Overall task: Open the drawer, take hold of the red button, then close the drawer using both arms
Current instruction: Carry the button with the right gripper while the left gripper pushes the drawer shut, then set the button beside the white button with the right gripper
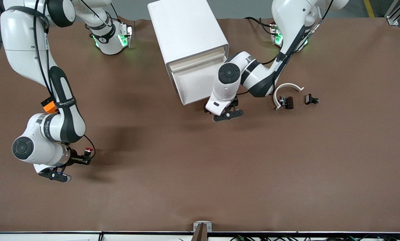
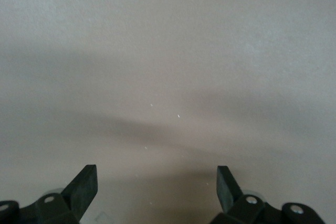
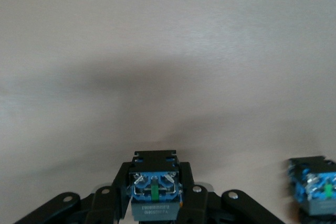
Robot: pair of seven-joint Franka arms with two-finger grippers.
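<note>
Front view, from the front edge of the table toward the arm bases. My right gripper hangs over bare brown table, well apart from the cabinet, with its fingers clamped on the button; the red cap shows at the fingertips. In the right wrist view the button sits between the pads, black-and-blue body toward the camera, so I take its long axis to run crosswise to the fingers. A second, similar body shows at the edge of that view; I cannot tell what it rests on. An orange cube peeks out beside the right forearm.

The white cabinet stands midway along the table near the bases. Its lowest drawer is pulled out toward the front camera, and what I see of the tray looks empty.

My left gripper hovers well above the table, just off the drawer's front edge, fingers spread wide with nothing between them; the left wrist view shows only table beyond its fingertips. I judge the left arm the nearer one for closing: the drawer front lies just beside it, and the push runs toward the cabinet.

A white curved piece and two small dark parts lie toward the left arm's end.
</note>
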